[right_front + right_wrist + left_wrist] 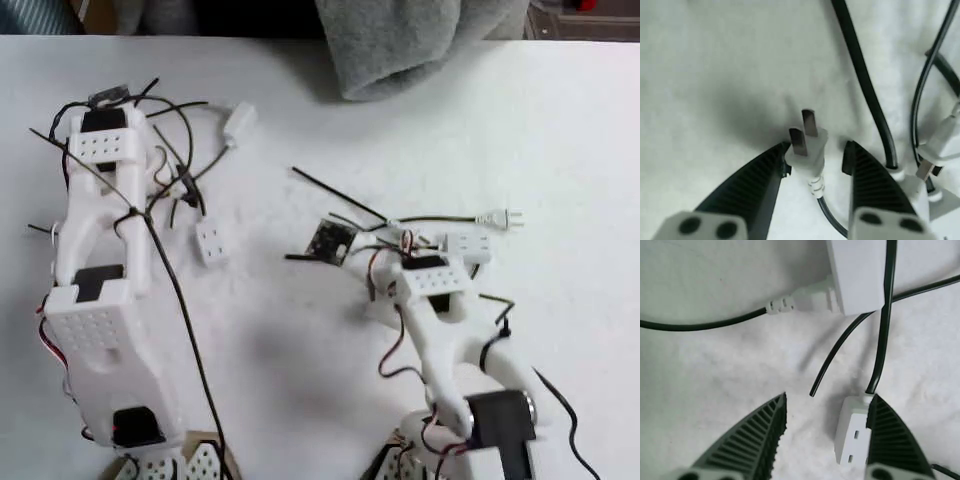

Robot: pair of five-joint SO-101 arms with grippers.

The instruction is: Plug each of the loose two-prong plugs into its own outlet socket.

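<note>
Right arm (450, 330): is being shown at the near right of the table (570, 130), with thin wires being trailed around it.
Right gripper (816, 148): fingers are being held narrowly apart around a two-prong plug (809, 154). The plug body is being touched by one finger, and a slit is being left at the other.
Black cable (865, 85): is being run just beside that plug.
Left gripper (829, 396): fingers are being held wide apart.
Small socket (851, 432): is being partly covered by one finger, held above it.
Loose cable end (812, 392): is being left between the fingertips.
Outlet block (857, 275): is being occupied by a seated white plug (807, 301), beyond the fingers.
Grey cloth (400, 40): is being draped over the far edge.
</note>
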